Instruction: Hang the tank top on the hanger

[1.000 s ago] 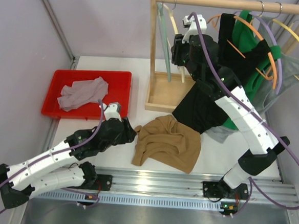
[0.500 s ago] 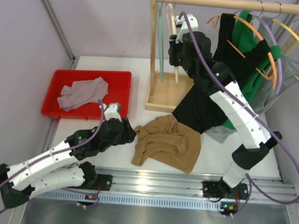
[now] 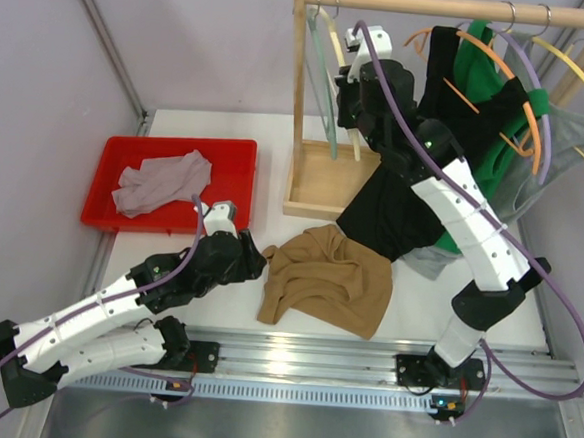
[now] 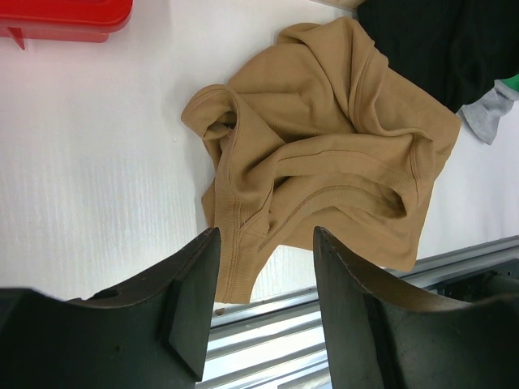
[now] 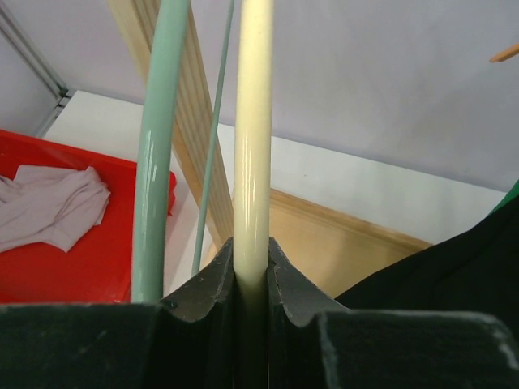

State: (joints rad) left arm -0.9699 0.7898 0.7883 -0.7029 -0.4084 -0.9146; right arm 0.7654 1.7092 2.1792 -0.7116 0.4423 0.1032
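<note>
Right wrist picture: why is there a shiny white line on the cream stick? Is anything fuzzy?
Right wrist view: that line is light glaring off the smooth cream hanger; the pale green hanger shines too. Left wrist view: the tank top is sharp and evenly lit.

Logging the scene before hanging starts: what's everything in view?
Rack: one, wood, back of table.
Tank top: one, tan, table front.
Hanger: one, cream, rack's left end.
Green hanger: one, pale green, beside it.
Black top: one, black, on the rack.
Green garment: one, green, rack.
Bin: one, red, table left.
Grey garment: one, grey-lilac, in the bin.
Other hangers: several, mixed colours, rack's right.
Left gripper: one, black, open above tank top.
Right gripper: one, black, shut on the hanger.
</note>
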